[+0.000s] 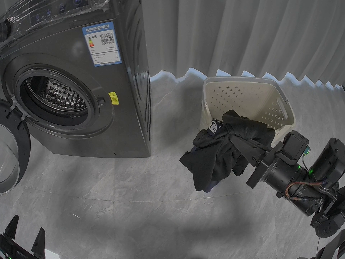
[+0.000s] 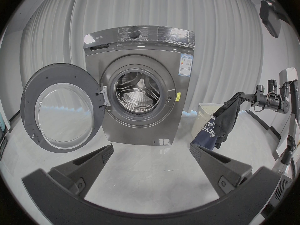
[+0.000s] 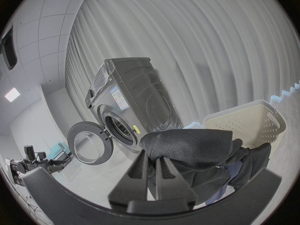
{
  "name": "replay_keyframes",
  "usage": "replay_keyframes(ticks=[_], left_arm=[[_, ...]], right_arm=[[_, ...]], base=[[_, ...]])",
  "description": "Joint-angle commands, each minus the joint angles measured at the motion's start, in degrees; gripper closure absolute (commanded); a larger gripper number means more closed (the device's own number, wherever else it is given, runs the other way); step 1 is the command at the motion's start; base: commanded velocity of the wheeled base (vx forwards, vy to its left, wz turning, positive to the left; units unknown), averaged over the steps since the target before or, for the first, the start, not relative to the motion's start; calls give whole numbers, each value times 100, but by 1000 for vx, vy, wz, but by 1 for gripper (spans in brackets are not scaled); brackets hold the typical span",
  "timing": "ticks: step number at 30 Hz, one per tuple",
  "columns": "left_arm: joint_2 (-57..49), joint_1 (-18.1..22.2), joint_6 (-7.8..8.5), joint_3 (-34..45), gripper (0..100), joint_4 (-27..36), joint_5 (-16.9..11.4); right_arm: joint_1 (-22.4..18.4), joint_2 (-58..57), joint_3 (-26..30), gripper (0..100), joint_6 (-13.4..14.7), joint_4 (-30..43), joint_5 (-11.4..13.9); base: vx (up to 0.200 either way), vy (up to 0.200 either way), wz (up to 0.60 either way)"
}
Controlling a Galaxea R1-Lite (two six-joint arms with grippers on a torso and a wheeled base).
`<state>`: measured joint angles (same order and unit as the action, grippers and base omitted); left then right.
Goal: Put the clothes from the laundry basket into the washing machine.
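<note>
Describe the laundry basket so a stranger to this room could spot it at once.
Find the grey washing machine with its door open. On the floor to its right, before the curtain, stands the laundry basket: cream plastic with star-shaped holes, unlike the dark clothes held nearby.

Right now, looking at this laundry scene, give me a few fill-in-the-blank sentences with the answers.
The door of the washing machine stands ___.
The right gripper has its jaws ___ on the black clothes.
The machine's drum looks ___.
The left gripper holds ___.
Answers: open; shut; empty; nothing.
</note>
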<state>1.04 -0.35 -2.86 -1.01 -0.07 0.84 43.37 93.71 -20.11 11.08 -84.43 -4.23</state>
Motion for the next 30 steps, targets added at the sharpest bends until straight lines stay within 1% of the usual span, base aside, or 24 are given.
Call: replay_keyframes(ticks=[1, 16, 23, 30], left_arm=[[-86, 0, -4, 92, 0, -1, 4], [-86, 0, -4, 92, 0, -1, 4], [-77, 0, -4, 92, 0, -1, 4], [-86, 0, -4, 92, 0, -1, 13]], right_arm=[[-4, 7, -10, 100, -1, -3, 1], [40, 16, -10, 100, 8, -3, 1], [31, 42, -36, 100, 8, -3, 1], [-4, 51, -36, 100, 8, -3, 1]], base=[[0, 200, 0], [0, 200, 0], [0, 0, 0], [-200, 0, 0]])
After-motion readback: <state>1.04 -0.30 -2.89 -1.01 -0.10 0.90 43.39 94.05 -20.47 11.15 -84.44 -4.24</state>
